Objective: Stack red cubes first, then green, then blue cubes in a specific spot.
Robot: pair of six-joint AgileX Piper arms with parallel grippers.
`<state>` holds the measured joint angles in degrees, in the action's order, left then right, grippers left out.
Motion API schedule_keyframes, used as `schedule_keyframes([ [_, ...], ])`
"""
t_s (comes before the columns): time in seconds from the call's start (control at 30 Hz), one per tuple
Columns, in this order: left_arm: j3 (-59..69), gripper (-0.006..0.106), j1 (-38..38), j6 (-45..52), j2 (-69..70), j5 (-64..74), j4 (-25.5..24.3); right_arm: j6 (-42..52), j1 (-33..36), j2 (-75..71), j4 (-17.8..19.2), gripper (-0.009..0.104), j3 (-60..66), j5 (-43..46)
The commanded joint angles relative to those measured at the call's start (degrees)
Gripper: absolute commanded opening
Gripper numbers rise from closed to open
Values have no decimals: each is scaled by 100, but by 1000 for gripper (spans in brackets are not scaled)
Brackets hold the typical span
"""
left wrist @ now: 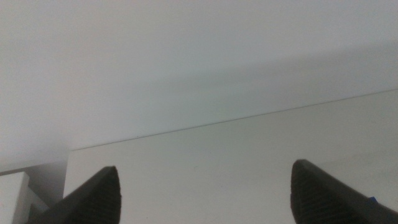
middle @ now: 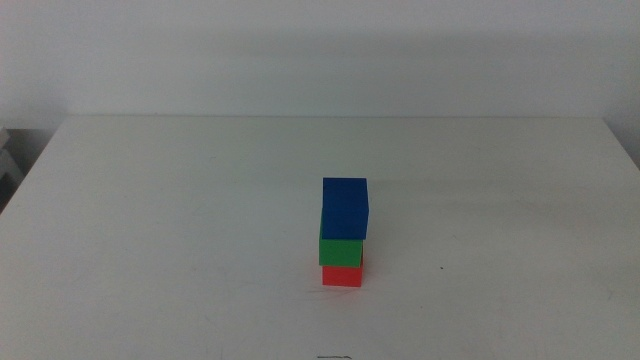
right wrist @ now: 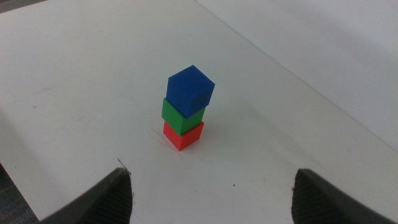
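Observation:
A three-cube stack stands on the white table [middle: 180, 220], a little right of centre and toward the front. The red cube [middle: 342, 275] is at the bottom, the green cube [middle: 341, 250] rests on it, and the blue cube [middle: 345, 208] sits on top, slightly offset. The right wrist view shows the same stack: red cube [right wrist: 185, 136], green cube [right wrist: 181, 116], blue cube [right wrist: 191, 89]. My right gripper [right wrist: 211, 186] is open, pulled back from the stack and holding nothing. My left gripper [left wrist: 205, 190] is open over bare table, away from the cubes. Neither arm appears in the middle view.
A pale wall rises behind the table's far edge [middle: 330, 117]. A light-coloured object [middle: 8, 160] stands beside the table's left side. The table's edge [right wrist: 18, 183] runs beyond my left gripper.

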<state>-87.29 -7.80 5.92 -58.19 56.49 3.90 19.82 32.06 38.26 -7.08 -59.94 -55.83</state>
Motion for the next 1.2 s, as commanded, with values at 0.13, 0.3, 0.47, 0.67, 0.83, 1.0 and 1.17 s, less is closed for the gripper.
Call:
schedule_keyframes([
  [0.13,-106,94,-5,-71,-114,-440,65,26,8,36,32,66,-131,418],
  [0.3,-106,94,-5,-65,-8,-440,12,26,8,38,37,66,-131,418],
  [0.47,-73,94,-5,-65,141,-477,5,26,8,38,378,66,-51,408],
  [0.67,999,94,-5,-65,925,-1416,-134,26,8,43,1417,66,135,412],
  [0.83,2305,94,-5,-65,1679,-2379,-390,26,-8,35,1705,66,303,484],
  [1.0,3721,94,-5,-65,2465,-3352,-390,26,-467,-352,1479,66,889,1370],
  [1.17,5193,94,-5,-65,3168,-4371,-390,26,-1431,-1150,1275,66,2024,2341],
])
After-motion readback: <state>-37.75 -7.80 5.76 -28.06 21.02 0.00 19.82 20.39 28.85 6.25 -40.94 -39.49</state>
